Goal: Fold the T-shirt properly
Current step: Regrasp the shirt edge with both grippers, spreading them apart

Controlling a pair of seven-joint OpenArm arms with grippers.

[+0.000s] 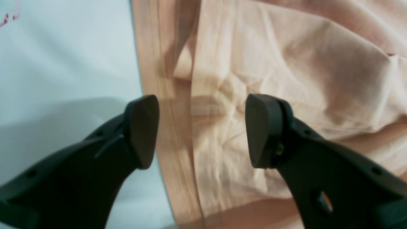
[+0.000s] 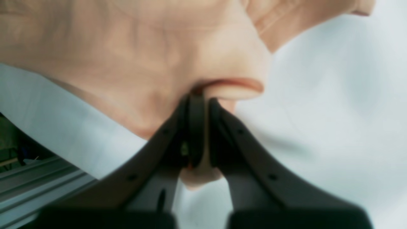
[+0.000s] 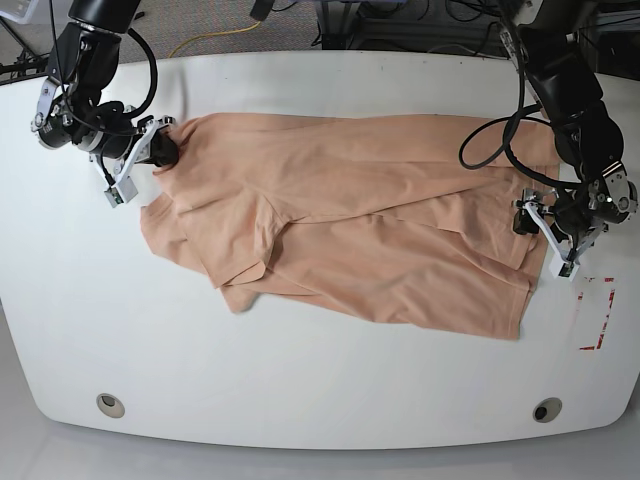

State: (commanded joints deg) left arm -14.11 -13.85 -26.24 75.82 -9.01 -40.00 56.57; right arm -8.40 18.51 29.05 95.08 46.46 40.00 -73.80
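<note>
Your T-shirt lies across the worktop, partly doubled and creased. Your right end effector is closed on bunched fabric, presumably to anchor or draw that edge. Your left end effector stands wide over the layered hem (no cloth pinched), probably to take those layers next. The left wrist view shows you the hem's stitching and stacked edges; the base view gives the whole outline. Only the right wrist view shows you the fabric tail protruding beneath the fingers.

Bright scene, soft shadows, blurred fingers
</note>
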